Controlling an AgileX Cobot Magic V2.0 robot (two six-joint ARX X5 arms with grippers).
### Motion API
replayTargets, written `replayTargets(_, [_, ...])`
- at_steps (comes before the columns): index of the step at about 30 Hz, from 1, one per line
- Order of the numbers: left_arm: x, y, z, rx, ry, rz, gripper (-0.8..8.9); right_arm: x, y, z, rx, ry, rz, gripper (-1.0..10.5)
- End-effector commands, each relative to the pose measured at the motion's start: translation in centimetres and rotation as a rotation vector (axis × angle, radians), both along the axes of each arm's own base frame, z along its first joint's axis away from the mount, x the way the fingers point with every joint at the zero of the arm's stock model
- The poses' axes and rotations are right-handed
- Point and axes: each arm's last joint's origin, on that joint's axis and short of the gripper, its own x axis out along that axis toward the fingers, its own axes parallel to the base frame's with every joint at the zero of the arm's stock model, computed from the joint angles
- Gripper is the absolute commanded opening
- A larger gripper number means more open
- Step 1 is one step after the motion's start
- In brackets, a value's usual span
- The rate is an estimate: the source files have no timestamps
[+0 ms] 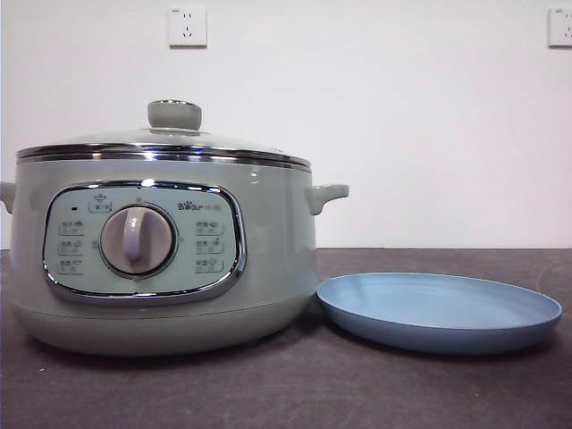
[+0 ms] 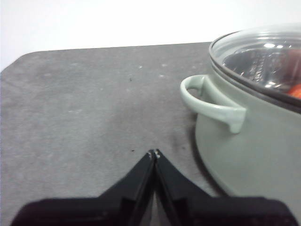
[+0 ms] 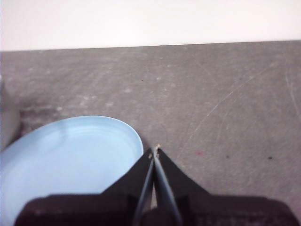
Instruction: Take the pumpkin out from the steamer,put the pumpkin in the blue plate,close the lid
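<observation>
Both claws waiting closed and empty; lid on, nothing started yet.

The left claw (image 2: 154, 153) is hovering over the bare counter (image 2: 94, 103) beside the steamer (image 1: 170, 259), its 2 jaws pressed together and gripping nothing, close to a side handle (image 2: 209, 101). The right claw (image 3: 155, 149) is sitting likewise closed and empty, just beside the rim of the blue plate (image 1: 438, 313), which is lying close to the steamer. The lid (image 1: 165, 143) is resting on the steamer, so step 1 is judged not begun: the next move is calling for an opened claw around the knob (image 1: 174, 114). The pumpkin (image 2: 295, 90) is showing only as an orange smear through the glass, cut off at the edge; the front view is hiding it entirely.
</observation>
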Motion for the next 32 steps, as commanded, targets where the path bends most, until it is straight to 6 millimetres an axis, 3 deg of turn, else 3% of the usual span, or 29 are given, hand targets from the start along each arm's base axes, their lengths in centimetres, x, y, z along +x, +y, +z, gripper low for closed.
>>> replayTargets(1, [0.0,-0.1,-0.2,-0.147,0.006,-0.030,-0.03,0.0,0.0,-0.4,0.215,0.056,-0.034,0.0])
replayTargets(6, [0.0,-0.5,0.0,-0.380,0.038,-0.115,-0.03,0.0,0.0,-0.4,0.396,0.086,-0.067,0.0])
replayTargets(19, [0.0,-0.5,0.7,-0.423,0.004,-0.105,-0.06,0.0,0.0,0.2,0.437,0.067,-0.067,0.0])
replayTargets(25, [-0.6,-0.5,3.3,-0.421,-0.065,-0.120,-0.06,-0.2,0.0,2.9,0.439,0.036,-0.058,0.0])
replayTargets(32, [-1.5,-0.5,7.8,-0.407,-0.102,-0.130,-0.06,0.0,0.0,7.6,0.396,0.037,-0.053,0.0])
